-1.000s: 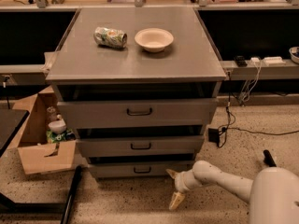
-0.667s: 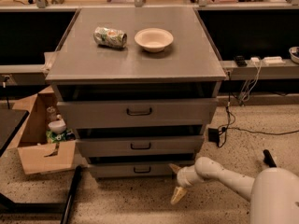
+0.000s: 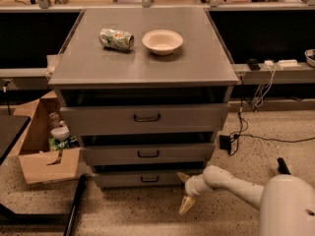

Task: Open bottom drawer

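Note:
The bottom drawer [image 3: 123,180] is the lowest and narrowest of three grey fronts on the cabinet, with a small dark bar handle [image 3: 149,179] at its centre. It looks closed or nearly so. My gripper [image 3: 185,191] is low near the floor, in front of the drawer's right end and to the right of the handle. It is open and empty, with one tan fingertip [image 3: 182,176] near the drawer front and the other lower down. My white arm [image 3: 236,186] reaches in from the lower right.
The middle drawer [image 3: 147,154] and top drawer [image 3: 145,118] sit above. A crushed can [image 3: 116,38] and a bowl [image 3: 162,41] lie on the cabinet top. An open cardboard box [image 3: 44,146] stands at left, a black stand [image 3: 74,205] at lower left, and cables [image 3: 246,132] at right.
My gripper has shifted a little toward the drawer's right end. The drawers have not moved.

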Controlling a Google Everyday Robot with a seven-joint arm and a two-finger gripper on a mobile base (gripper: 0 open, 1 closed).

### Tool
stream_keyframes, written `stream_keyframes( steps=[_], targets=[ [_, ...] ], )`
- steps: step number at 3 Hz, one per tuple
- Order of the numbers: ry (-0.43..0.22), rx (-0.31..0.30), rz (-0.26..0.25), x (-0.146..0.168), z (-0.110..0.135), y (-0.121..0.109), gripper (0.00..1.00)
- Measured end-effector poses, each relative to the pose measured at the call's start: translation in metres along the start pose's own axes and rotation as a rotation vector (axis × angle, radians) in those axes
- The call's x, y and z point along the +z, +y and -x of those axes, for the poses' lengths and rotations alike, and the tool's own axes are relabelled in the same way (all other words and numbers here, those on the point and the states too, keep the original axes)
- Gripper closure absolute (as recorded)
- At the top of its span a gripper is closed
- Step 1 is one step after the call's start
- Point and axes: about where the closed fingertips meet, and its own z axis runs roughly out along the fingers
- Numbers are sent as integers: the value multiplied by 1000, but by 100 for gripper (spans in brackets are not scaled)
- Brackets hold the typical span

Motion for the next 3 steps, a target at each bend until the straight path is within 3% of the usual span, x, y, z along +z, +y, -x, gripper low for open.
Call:
stream_keyframes(
  steps=[1,3],
  targets=[
    [43,-85,-2,20,-15,-25,0],
    [100,-152,-16,45,-44,-70,0]
  ],
)
